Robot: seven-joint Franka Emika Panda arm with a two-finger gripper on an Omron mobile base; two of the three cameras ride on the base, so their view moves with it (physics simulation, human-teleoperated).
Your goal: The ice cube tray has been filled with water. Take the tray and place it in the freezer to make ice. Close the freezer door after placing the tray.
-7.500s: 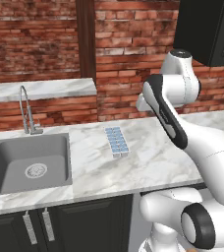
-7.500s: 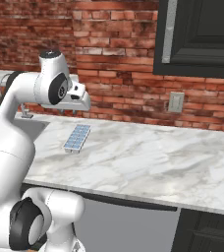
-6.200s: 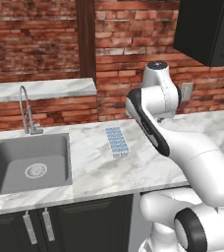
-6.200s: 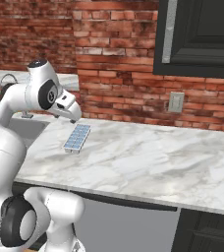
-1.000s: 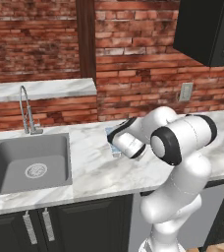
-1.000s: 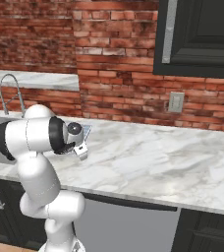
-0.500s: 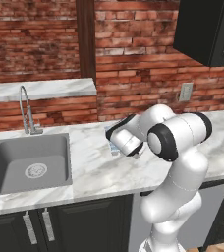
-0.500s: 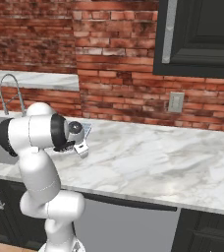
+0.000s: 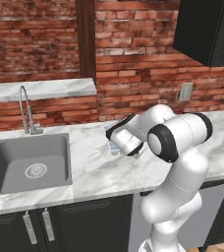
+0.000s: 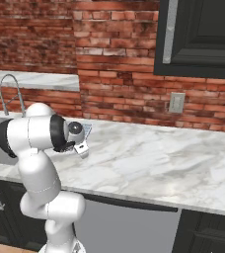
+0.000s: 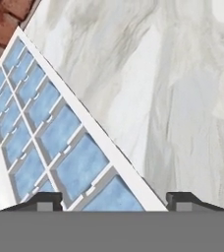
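The ice cube tray [image 11: 60, 133] lies flat on the marble counter [image 11: 182, 98], its white-grey rim running diagonally and its cells holding pale blue water [image 11: 79, 165]. My gripper [image 11: 114, 199] hovers right over the tray's near end. The two dark fingertips [image 11: 45, 199] stand apart on either side of that end, and the right one is still clear of the rim. In the left base view the gripper [image 9: 115, 146] points down at the tray [image 9: 109, 132], which the arm mostly hides. The right base view shows the tray's far end [image 10: 87, 129] behind the gripper [image 10: 82, 149]. The freezer and its door are out of view.
A grey sink [image 9: 28, 162] with a faucet [image 9: 25, 110] lies left of the tray. A brick wall with an outlet [image 9: 185, 92] backs the counter. Dark upper cabinets [image 9: 207, 29] hang at the right, and dark lower cabinets [image 9: 60, 226] stand below.
The fingers have drawn closer together around the tray's near end. The arm has stayed low over the tray, and the tray has not moved.
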